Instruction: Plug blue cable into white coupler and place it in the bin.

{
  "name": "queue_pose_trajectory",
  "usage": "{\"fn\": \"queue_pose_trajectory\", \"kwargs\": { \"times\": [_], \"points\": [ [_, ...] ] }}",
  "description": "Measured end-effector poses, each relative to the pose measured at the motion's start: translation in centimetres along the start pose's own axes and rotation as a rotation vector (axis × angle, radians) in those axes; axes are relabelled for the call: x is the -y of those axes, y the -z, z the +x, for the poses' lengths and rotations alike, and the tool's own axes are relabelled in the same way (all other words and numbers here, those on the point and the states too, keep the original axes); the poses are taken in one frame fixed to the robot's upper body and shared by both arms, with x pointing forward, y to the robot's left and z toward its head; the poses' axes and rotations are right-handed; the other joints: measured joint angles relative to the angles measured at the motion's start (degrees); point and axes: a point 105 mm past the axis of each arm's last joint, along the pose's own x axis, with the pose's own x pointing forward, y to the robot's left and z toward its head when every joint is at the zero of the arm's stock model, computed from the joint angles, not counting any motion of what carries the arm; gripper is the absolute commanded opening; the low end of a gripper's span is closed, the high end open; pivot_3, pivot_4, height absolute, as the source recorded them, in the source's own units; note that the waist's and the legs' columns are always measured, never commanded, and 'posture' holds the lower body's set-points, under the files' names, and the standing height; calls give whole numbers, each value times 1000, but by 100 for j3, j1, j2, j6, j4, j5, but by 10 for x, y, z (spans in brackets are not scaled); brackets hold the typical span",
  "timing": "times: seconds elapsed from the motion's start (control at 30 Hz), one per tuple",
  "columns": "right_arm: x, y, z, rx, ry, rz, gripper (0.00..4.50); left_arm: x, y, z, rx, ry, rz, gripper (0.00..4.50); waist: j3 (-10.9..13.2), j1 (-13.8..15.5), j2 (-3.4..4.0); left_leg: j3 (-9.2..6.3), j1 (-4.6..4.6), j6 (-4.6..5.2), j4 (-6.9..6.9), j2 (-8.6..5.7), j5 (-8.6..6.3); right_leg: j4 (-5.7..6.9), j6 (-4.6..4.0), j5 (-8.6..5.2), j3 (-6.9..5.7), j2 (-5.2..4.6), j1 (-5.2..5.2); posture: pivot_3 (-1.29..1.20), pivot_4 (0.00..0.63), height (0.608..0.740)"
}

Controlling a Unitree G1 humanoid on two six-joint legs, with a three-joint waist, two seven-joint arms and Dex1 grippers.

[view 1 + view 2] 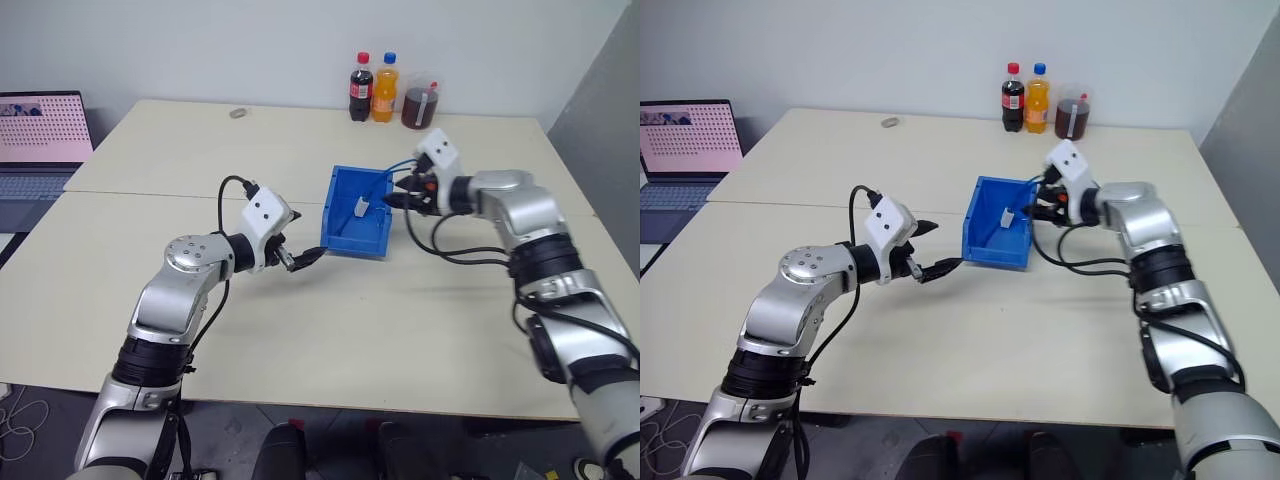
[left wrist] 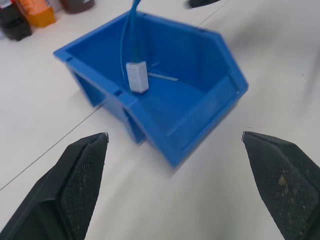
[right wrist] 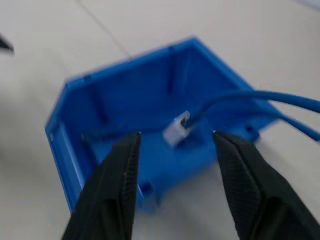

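Both grippers open, empty: white coupler (image 2: 137, 77) in bin (image 2: 210, 105), between left gripper (image 1: 300, 258) and right gripper (image 1: 400, 195).

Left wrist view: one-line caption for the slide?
Open left hand facing the blue plastic bin, where the small white boxy coupler hangs inside on the thin light-blue cable.

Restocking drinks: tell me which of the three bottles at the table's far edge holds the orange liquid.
The middle plastic bottle, blue-capped with orange liquid. The red-capped bottle to its left is dark cola; the squat container to its right holds brown liquid.

white coupler (image 2: 137, 77) inside bin (image 2: 210, 60), bottles (image 1: 390, 90) behind
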Motion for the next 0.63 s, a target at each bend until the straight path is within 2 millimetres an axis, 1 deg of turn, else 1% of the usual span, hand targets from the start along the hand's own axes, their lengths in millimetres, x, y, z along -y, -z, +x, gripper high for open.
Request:
{"fn": "queue_pose_trajectory", "kwargs": {
  "times": [0.07,0.1,0.17,0.2,0.27,0.37,0.43,0.53,0.63],
  "points": [
    [-1,7,-12,-28,-24,-17,3693,-8,2,-5,0,-28,-12,4500,0,-3,0,0,1,1,-2,1,0,0,-4,-3,-1,1,0,0,150,740],
    [-5,12,-17,-45,-47,-27,3934,-10,2,-6,1,-34,-21,4500,1,-16,1,0,3,1,-2,2,0,1,-6,-4,-1,2,0,0,150,740],
    [-18,21,-26,-65,-96,-38,4377,-12,3,-7,13,-36,-42,4500,1,-28,2,-2,4,1,-1,4,0,6,-6,-5,-2,5,0,0,150,740],
    [-28,26,-30,-70,-130,-35,4482,-16,4,-11,17,-49,-57,4500,1,-34,2,-3,5,1,-1,6,0,7,-7,-5,-2,7,1,0,150,740],
    [-43,32,-37,-30,-155,-22,4482,-23,9,-21,10,-79,-86,4500,1,-50,3,-5,8,0,0,9,0,10,-7,-5,-1,10,2,0,150,740],
    [-55,31,-46,73,-113,12,4482,-26,23,-40,-18,-92,-175,4500,2,-85,3,-7,10,0,1,9,0,14,-6,-6,-3,10,4,0,150,740],
    [-57,32,-56,118,-62,39,4482,-25,28,-48,-22,-94,-200,4500,2,-67,1,-11,9,-2,7,9,1,14,-5,-6,-8,8,8,0,150,740],
    [-59,43,-69,134,20,86,4482,-33,30,-61,-33,-132,-191,4500,3,-30,0,-10,10,-2,8,6,1,13,-1,-5,-7,6,10,0,150,740],
    [-59,47,-74,144,68,119,4482,-37,29,-67,-24,-145,-193,4500,3,-23,0,-7,14,-2,9,5,1,13,26,-16,-3,5,10,0,150,740]
  ]
}}
